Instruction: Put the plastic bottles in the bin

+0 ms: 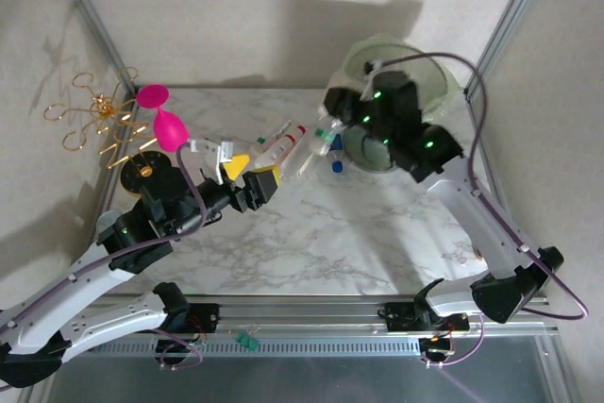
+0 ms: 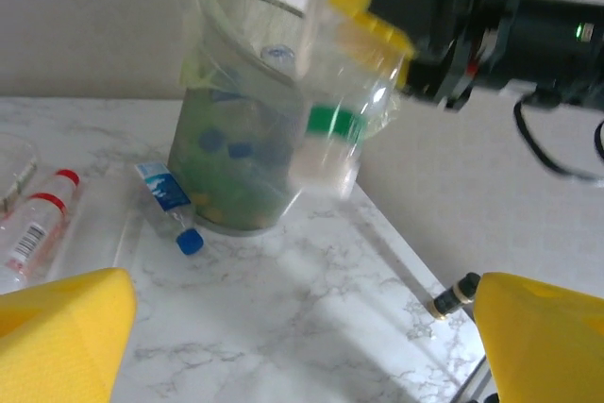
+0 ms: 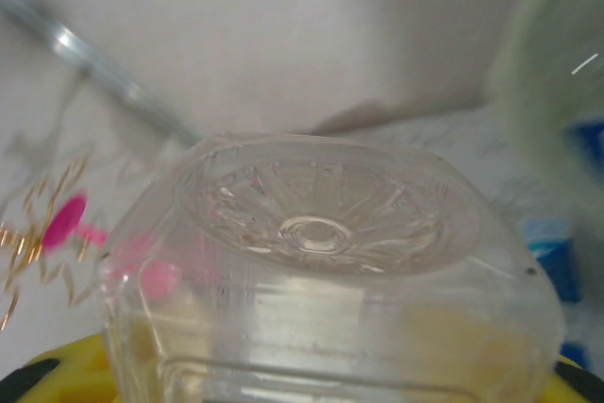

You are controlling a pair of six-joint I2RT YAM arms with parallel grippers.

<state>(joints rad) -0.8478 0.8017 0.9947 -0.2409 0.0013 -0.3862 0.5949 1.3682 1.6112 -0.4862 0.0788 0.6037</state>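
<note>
My right gripper [image 1: 335,112] hangs by the near-left side of the bin [image 1: 415,77], a tall pale-green translucent bucket. It is shut on a clear plastic bottle [image 1: 324,138] with a green band. In the left wrist view this bottle [image 2: 330,134] hangs in front of the bin [image 2: 222,92]. In the right wrist view the bottle's moulded base [image 3: 316,233] faces the camera, above my right gripper [image 3: 311,370]. My left gripper [image 1: 251,170] stands open and holds nothing over the table's middle left [image 2: 302,346]. A blue-capped bottle [image 2: 170,197] lies by the bin's foot, and red-capped bottles [image 2: 42,214] lie further left.
A pink goblet [image 1: 165,122] and a gold wire stand [image 1: 94,120] sit at the table's far left. More bottles [image 1: 283,145] lie between the two grippers. Metal frame posts [image 1: 514,7] rise at the back corners. A small dark post [image 2: 451,295] stands at the table's right edge.
</note>
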